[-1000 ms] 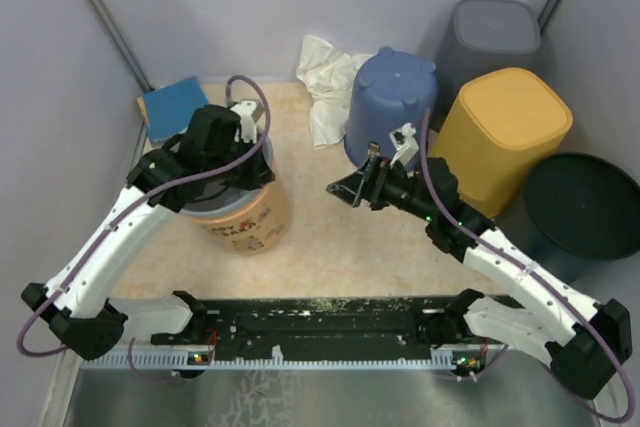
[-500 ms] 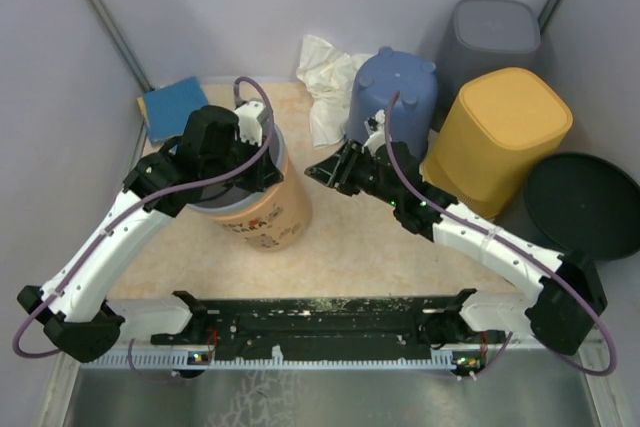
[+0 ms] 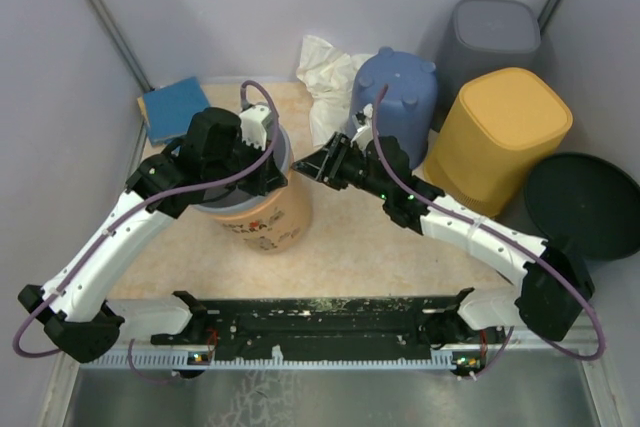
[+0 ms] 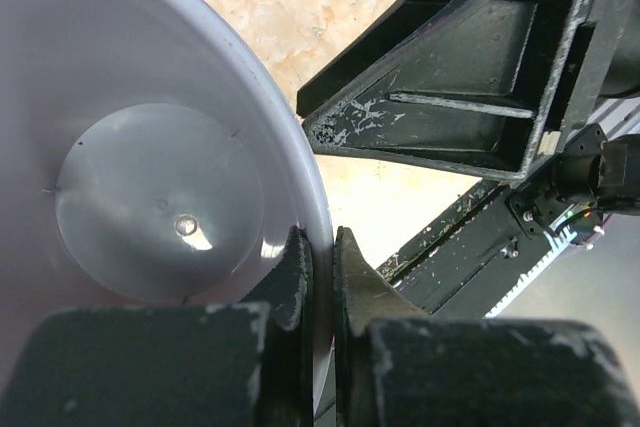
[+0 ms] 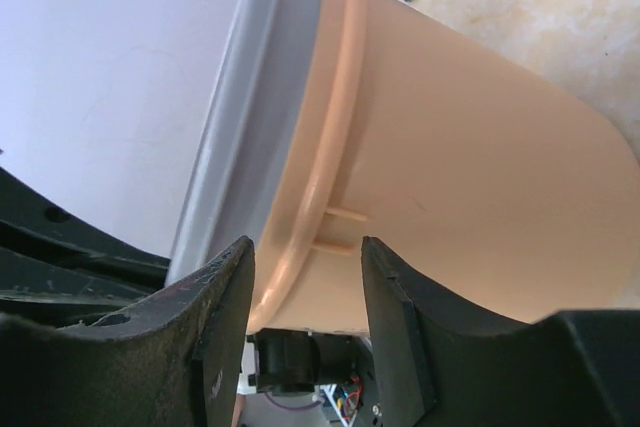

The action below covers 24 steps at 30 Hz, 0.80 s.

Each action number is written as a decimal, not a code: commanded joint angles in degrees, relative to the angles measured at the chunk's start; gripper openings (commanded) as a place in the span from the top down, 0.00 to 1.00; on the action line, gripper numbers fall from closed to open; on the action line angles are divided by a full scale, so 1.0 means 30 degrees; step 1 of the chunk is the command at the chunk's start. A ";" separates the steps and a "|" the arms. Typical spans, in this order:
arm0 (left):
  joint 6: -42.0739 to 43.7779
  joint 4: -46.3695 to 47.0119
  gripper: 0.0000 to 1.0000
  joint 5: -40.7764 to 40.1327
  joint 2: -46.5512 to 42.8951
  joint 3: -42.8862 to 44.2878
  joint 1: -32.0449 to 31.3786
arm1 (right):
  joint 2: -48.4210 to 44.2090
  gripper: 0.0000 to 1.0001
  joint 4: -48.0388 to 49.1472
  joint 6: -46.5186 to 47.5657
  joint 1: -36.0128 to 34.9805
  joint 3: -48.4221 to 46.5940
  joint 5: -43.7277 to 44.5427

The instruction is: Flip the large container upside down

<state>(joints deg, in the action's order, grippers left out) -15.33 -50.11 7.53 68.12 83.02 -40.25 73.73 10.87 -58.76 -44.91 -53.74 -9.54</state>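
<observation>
Peach plastic bucket (image 3: 268, 215), grey-rimmed, on table (image 3: 350, 242) L-centre, tipped, mouth upward. L gripper (image 4: 320, 247) pinched narrow on rim wall. R gripper (image 5: 305, 247) jaws wide, facing rim band; contact unclear. Step, judged: securing second grip pre-flip. Next: R closes, both rotate together.

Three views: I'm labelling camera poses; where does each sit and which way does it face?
Top external: overhead, near side, looking down at the table; left gripper and right gripper show.
Left wrist: looks into the large container, left gripper pinching its rim.
Right wrist: faces the large container side-on, right gripper open before it.
Shared: all see the large container.
</observation>
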 commanded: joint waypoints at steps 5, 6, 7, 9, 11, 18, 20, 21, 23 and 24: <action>-0.0456 0.1361 1.00 0.1962 0.0038 0.0213 -0.0282 | 0.0656 0.52 0.2530 -0.0143 -0.0295 -0.1420 -0.1019; -0.0419 0.1370 1.00 0.1986 0.0082 0.0282 -0.0355 | 0.0948 0.52 0.2777 -0.0204 -0.0295 -0.1512 -0.1563; -0.0348 0.1459 1.00 0.2047 0.0123 0.0327 -0.0416 | 0.1281 0.52 0.2885 -0.0230 -0.0321 -0.1574 -0.1822; -0.0246 0.1612 1.00 0.2172 0.0264 0.0362 -0.0559 | 0.1527 0.52 0.2597 -0.0057 -0.0375 -0.1489 -0.1901; -0.0127 0.1724 1.00 0.2312 0.0503 0.0539 -0.0756 | 0.1561 0.52 0.1943 0.0131 -0.0383 -0.1113 -0.1498; 0.0574 0.1424 1.00 0.1441 0.1073 0.3525 -0.1202 | 0.0832 0.54 0.0481 0.0134 -0.0383 0.0641 -0.0182; 0.0942 0.1342 1.00 0.1183 0.1272 0.4176 -0.1199 | 0.0701 0.54 0.0300 0.0134 -0.0383 0.0927 -0.0143; 0.1081 0.1262 1.00 0.0980 0.1418 0.4425 -0.1209 | 0.0617 0.54 0.0279 0.0153 -0.0387 0.1105 -0.0136; 0.1300 0.1048 1.00 0.0948 0.1748 0.4910 -0.1214 | 0.0385 0.55 0.0431 0.0126 -0.0383 0.1544 -0.0123; 0.1390 0.0965 1.00 0.0958 0.1870 0.5120 -0.1230 | 0.0270 0.54 0.0471 0.0104 -0.0383 0.1701 -0.0082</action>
<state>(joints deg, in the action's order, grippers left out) -12.56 -56.40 5.10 73.93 91.85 -42.15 74.65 15.90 -59.83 -44.84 -51.70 -9.93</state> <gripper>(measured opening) 0.048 0.459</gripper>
